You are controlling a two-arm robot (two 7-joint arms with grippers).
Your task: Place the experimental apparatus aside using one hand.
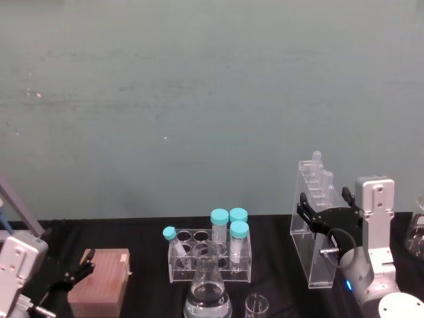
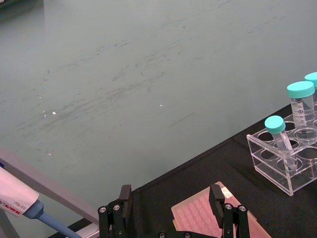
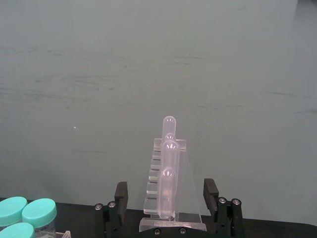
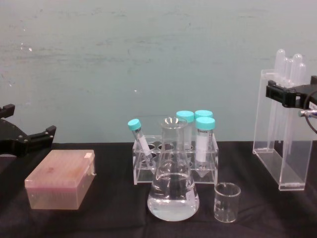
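Right gripper (image 1: 323, 202): reaching level, jaws wide astride the stand (image 1: 311, 258), near its top.
Left gripper (image 2: 171, 194): parked well left of stand, wide open, empty.

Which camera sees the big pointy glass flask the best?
The chest view: the flask stands whole, front and centre, with clear liquid inside. The head view catches it from above, its base cut by the edge.
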